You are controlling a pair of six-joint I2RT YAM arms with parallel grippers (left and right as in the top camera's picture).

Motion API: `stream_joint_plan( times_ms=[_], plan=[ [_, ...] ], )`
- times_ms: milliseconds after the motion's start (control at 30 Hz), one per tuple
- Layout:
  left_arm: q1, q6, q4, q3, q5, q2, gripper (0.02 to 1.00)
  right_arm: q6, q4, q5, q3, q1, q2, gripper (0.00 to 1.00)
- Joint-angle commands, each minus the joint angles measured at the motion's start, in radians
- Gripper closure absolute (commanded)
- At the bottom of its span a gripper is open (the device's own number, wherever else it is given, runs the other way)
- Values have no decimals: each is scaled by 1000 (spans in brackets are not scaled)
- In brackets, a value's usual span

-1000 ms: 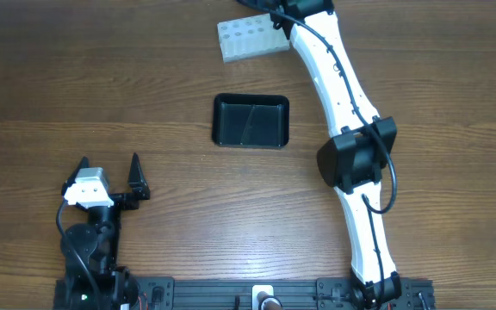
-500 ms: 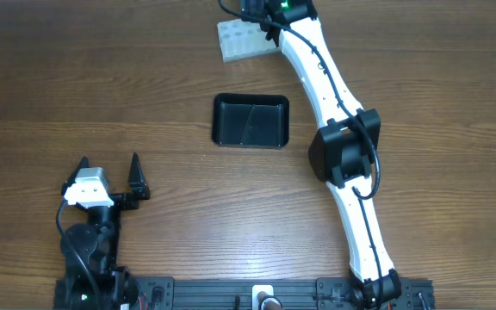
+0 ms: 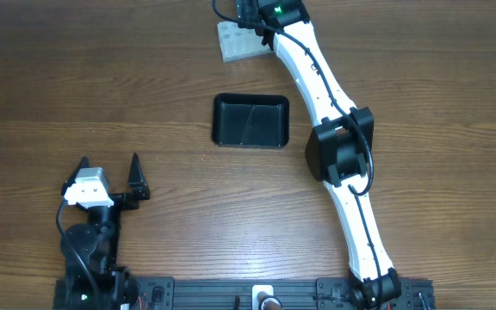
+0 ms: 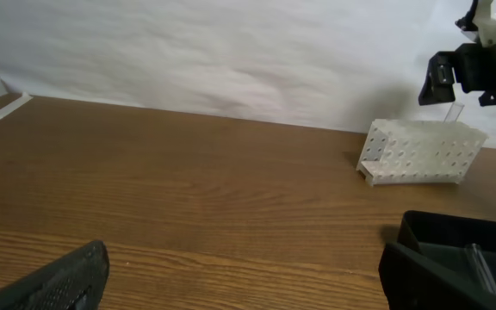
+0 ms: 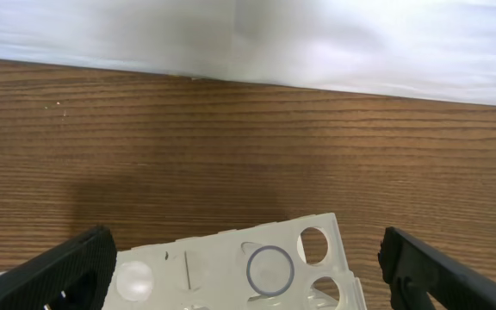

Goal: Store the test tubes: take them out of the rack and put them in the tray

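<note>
The white test tube rack (image 3: 232, 41) stands at the table's far edge. My right gripper (image 3: 254, 14) hovers over it, open, its fingers spread either side of the rack (image 5: 231, 274). One clear tube (image 5: 269, 269) sits in a rack hole right below that gripper, and its top shows above the rack (image 4: 420, 151) as a clear tube (image 4: 454, 112). The black tray (image 3: 251, 121) lies mid-table with clear tubes lying inside. My left gripper (image 3: 109, 164) rests open and empty at the near left, far from both.
A white backdrop (image 4: 231, 52) rises just behind the rack. Bare wooden table (image 3: 102, 77) stretches left of the tray and rack. The right arm's white links (image 3: 317, 77) pass to the right of the tray.
The right arm has swung left, carrying its gripper from the rack's right end to above its middle. The left arm has stayed still.
</note>
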Motion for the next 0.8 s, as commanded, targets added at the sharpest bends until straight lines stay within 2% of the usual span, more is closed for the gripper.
stream_joint_plan(
  times_ms=[33, 167, 400, 800],
  plan=[
    [5, 15, -3, -4, 13, -7, 23, 14, 2, -9, -5, 5, 27, 38],
    [5, 15, -3, -4, 13, -7, 20, 14, 12, -9, -5, 5, 28, 152],
    [5, 15, -3, -4, 13, -7, 20, 14, 13, -9, -5, 5, 31, 272],
    [5, 15, -3, -4, 13, -7, 18, 14, 2, 18, -5, 8, 35, 645]
  ],
)
